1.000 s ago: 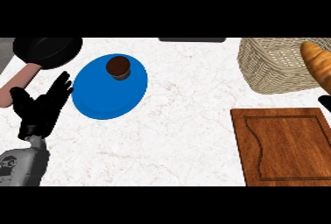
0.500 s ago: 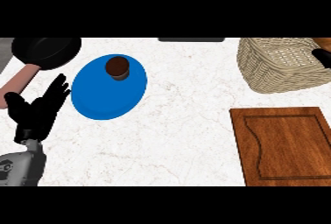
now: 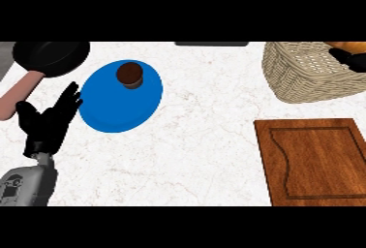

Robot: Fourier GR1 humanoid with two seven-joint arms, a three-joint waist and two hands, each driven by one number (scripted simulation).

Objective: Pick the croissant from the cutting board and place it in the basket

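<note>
White marbled counter (image 3: pixel 207 140) fills the head view. Wooden cutting board (image 3: pixel 314 160) sits at lower right with nothing on it; its routed groove is visible all round. Wicker basket (image 3: pixel 311 72) is at upper right, just beyond the board's far edge and apart from it.

Croissant (image 3: pixel 348 46): only an orange-brown sliver shows at the top right corner, above the basket's far right rim. Right hand (image 3: pixel 352 60) is a dark shape directly below that sliver, over the basket's right side, mostly cut by the frame edge. Can't tell whether its fingers are curled or straight, and can't tell whether it is touching the croissant. Also can't tell whether the croissant is inside the basket or above it.

Left hand (image 3: pixel 49 123) shows at the left edge, fingers straight and spread, pointing up, holding nothing. Grey forearm (image 3: pixel 27 186) comes in from the lower left corner. Fingertips sit just beside the left rim of the blue plate (image 3: pixel 118 109); contact is unclear.

Blue plate is left of centre, with a brown cupcake-like item (image 3: pixel 130 75) on its far part. Black pan (image 3: pixel 52 55) is at upper left, its pinkish handle (image 3: pixel 18 94) running down-left toward the frame edge. Dark flat object (image 3: pixel 211 43) lies at the counter's far edge, top centre, mostly cropped.
</note>
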